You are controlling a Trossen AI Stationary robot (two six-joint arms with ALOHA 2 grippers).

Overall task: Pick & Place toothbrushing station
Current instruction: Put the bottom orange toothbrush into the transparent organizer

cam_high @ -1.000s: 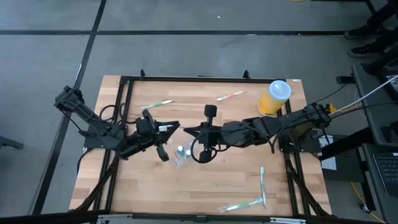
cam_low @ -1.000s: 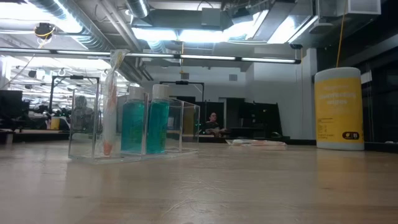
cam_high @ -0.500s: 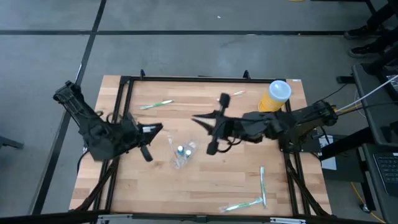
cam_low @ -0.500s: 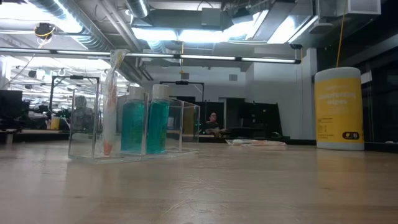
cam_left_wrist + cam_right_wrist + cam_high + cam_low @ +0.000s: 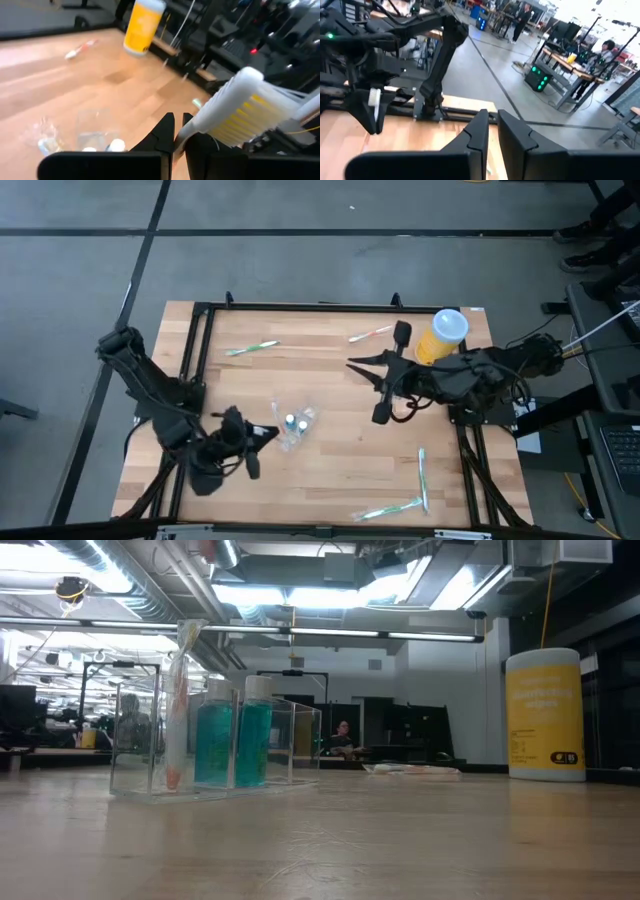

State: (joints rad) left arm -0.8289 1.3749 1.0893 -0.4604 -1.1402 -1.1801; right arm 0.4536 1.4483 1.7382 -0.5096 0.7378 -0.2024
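A clear organizer (image 5: pixel 293 426) stands mid-table, holding two teal bottles (image 5: pixel 232 740) and one upright toothbrush (image 5: pixel 178 705). My left gripper (image 5: pixel 268 433) is near the organizer's left near side, above the table, shut on a white toothbrush with yellow bristles (image 5: pixel 240 107). It also shows in the right wrist view (image 5: pixel 374 97). My right gripper (image 5: pixel 354 365) hangs right of the organizer, slightly open and empty (image 5: pixel 492 117). Several other toothbrushes lie flat on the table: one far left (image 5: pixel 252 347), one far middle (image 5: pixel 372 333), two near right (image 5: pixel 422 475). My left gripper pinches the toothbrush's neck (image 5: pixel 186 131), just behind the head, between its two fingers. The head sticks up from the fingers, behind their tips, clear of the table. The fingers hide the handle.
A yellow canister (image 5: pixel 442 337) stands at the far right corner, close to my right arm. A black frame rail (image 5: pixel 300 307) runs along the table's far edge. Bare wood lies at the near middle (image 5: pixel 320 490).
My left gripper has drawn back from the organizer toward the table's left and then its near edge, still shut on the toothbrush. My right gripper has drawn away from the organizer toward the table's right and far side.
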